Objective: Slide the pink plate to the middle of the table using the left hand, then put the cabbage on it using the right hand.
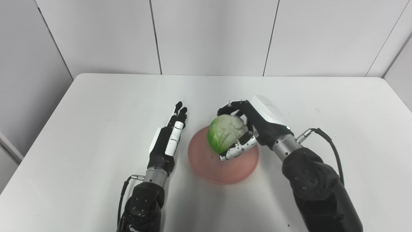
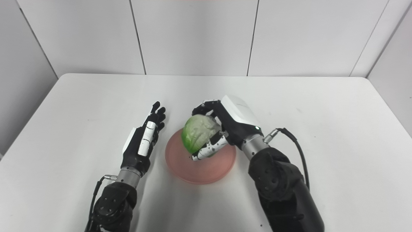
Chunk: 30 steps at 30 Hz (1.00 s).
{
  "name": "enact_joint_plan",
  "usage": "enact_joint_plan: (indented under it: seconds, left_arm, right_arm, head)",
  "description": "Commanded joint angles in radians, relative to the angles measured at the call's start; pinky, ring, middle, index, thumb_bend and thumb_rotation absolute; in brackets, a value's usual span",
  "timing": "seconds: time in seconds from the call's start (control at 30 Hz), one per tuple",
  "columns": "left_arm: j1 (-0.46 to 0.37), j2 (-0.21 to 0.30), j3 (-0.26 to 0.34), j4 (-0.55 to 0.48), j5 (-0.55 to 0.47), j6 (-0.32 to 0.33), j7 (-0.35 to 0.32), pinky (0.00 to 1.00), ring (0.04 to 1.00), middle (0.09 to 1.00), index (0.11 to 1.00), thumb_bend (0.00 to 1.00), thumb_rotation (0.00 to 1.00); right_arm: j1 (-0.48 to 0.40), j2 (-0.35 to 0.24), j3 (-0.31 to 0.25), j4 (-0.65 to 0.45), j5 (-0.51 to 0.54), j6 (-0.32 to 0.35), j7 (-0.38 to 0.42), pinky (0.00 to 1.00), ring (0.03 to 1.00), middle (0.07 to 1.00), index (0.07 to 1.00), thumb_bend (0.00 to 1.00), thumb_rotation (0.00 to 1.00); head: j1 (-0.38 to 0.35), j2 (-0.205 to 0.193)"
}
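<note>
You have the pink plate [image 1: 222,167] sitting near the middle of the white table [image 1: 80,129], a little toward the robot's side of centre. Your right hand [image 1: 254,124] is wrapped around the cabbage [image 1: 225,132], fingers [image 1: 230,107] curled over its far side and the thumb [image 1: 238,149] pressed along its near side, so the head is firmly held. The cabbage (pale on top, bright green down its left flank) is over the far part of the plate; you cannot tell from either eye view whether its underside is resting on the plate or held just above it. Your left hand [image 1: 169,138] is just beside the plate's left rim, not touching it, with the fingers [image 1: 180,111] stretched out straight and close together, pointing toward the far wall [image 1: 209,35], holding nothing.
</note>
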Motion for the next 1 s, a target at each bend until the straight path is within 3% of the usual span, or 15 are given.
enact_joint_plan:
  seconds: [0.0,0.2,0.4,0.5,0.57,0.63,0.7,0.77,0.87,0.9,0.97]
  left_arm:
    - [-0.022,-0.002,0.006,-0.043,-0.026,-0.006,-0.011,1.0,1.0,0.99,0.988,0.75,0.96]
    - [-0.015,0.006,0.013,-0.056,-0.052,0.009,-0.021,1.0,0.999,0.991,0.987,0.75,0.95]
    - [-0.012,0.011,0.012,-0.078,-0.061,0.034,-0.025,1.0,0.999,0.991,0.982,0.76,0.94]
    - [-0.01,0.015,0.014,-0.068,-0.071,0.023,-0.032,1.0,1.0,0.996,0.991,0.75,0.94]
    - [-0.014,0.013,0.016,-0.073,-0.076,0.039,-0.029,1.0,0.997,0.993,0.988,0.75,0.93]
    - [-0.018,0.013,0.016,-0.072,-0.076,0.049,-0.029,1.0,0.996,0.991,0.986,0.76,0.93]
    - [-0.015,0.012,0.017,-0.06,-0.081,0.032,-0.034,1.0,0.996,0.992,0.981,0.76,0.93]
    - [-0.011,0.013,0.018,-0.06,-0.089,0.026,-0.036,1.0,0.998,0.998,0.996,0.75,0.95]
    - [-0.016,0.017,0.02,-0.067,-0.093,0.04,-0.033,1.0,1.0,1.0,1.0,0.76,0.95]
    - [-0.018,0.018,0.021,-0.067,-0.093,0.043,-0.033,1.0,1.0,0.997,0.993,0.76,0.95]
    - [-0.014,0.02,0.02,-0.06,-0.099,0.035,-0.039,1.0,1.0,0.996,0.991,0.77,0.94]
  right_arm:
    - [-0.037,0.006,0.009,0.008,-0.014,-0.02,-0.021,0.25,0.33,0.436,0.504,0.52,0.0]
    - [-0.036,0.0,0.054,0.083,-0.06,-0.071,-0.074,0.21,0.284,0.397,0.502,0.52,0.0]
    - [-0.045,-0.021,0.078,0.13,-0.075,-0.106,-0.089,0.27,0.348,0.43,0.5,0.52,0.0]
    - [-0.039,-0.025,0.078,0.178,-0.076,-0.139,-0.125,0.26,0.336,0.412,0.504,0.52,0.0]
    - [-0.041,-0.027,0.074,0.18,-0.074,-0.129,-0.122,0.26,0.342,0.408,0.514,0.52,0.0]
    - [-0.037,-0.032,0.074,0.176,-0.084,-0.126,-0.13,0.26,0.35,0.409,0.519,0.52,0.0]
    - [-0.021,-0.039,0.08,0.184,-0.105,-0.154,-0.172,0.36,0.473,0.464,0.505,0.52,0.0]
    - [-0.01,-0.052,0.088,0.184,-0.131,-0.19,-0.215,0.53,0.64,0.668,0.498,0.51,0.13]
    - [-0.004,-0.061,0.089,0.161,-0.155,-0.206,-0.235,0.6,0.696,0.733,0.498,0.51,0.16]
    - [-0.001,-0.061,0.088,0.159,-0.158,-0.21,-0.239,0.62,0.724,0.762,0.644,0.62,0.33]
    - [0.012,-0.066,0.089,0.162,-0.146,-0.237,-0.249,0.67,0.76,0.793,0.735,0.69,0.44]
  head:
    - [0.001,0.01]
    - [-0.019,0.013]
    - [-0.029,0.013]
    - [-0.026,0.02]
    - [-0.013,0.034]
    - [-0.018,0.02]
    - [-0.029,0.006]
    - [-0.037,0.022]
    - [-0.049,0.028]
    - [-0.049,0.028]
    - [-0.047,0.009]
